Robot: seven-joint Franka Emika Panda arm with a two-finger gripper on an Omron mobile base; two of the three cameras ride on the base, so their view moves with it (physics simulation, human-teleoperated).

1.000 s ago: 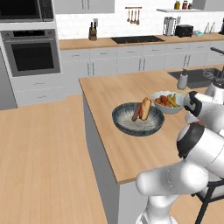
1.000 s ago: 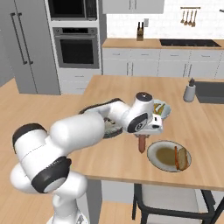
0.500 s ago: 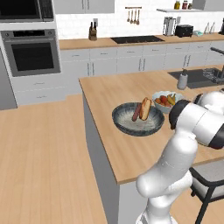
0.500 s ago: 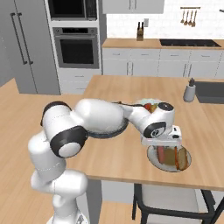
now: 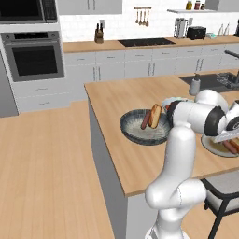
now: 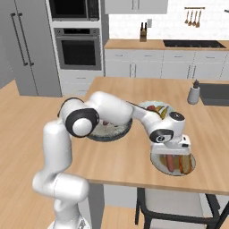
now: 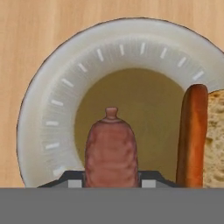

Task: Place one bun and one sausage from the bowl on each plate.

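One plate (image 7: 52,113) carries one sausage, at three o'clock, plus one bun (image 7: 215,140) beside it.

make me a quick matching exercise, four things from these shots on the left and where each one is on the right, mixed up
Things:
1. sausage in the gripper
2. bun with a sausage beside it
3. knife block
4. orange sausage beside a bun slice

Places:
A. on the back counter by the wall
B. lying on the plate
C. in the dark bowl
D. held above the plate

Pairs: 1-D, 2-C, 3-A, 4-B
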